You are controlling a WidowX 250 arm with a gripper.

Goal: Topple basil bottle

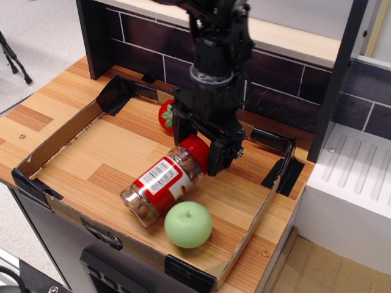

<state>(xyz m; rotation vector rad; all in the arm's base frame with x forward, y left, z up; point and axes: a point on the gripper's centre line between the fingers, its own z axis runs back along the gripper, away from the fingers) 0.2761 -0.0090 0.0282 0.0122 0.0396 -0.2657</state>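
Observation:
The basil bottle (164,185) is a clear jar with a red lid, a red-and-white barcode label and brownish contents. It is tilted far over, with its base low at the front left beside the green apple (188,224) and its lid up at the back right. My black gripper (198,148) comes down from above, and its fingers stand on either side of the red lid. The jar's base rests on or close to the floor of the tray.
A shallow cardboard tray (67,135) with black taped corners holds the things on a wooden counter. A red strawberry-like object (165,115) lies at the tray's back behind my gripper. A dark brick wall and shelf stand behind, and a white unit (354,195) is at the right.

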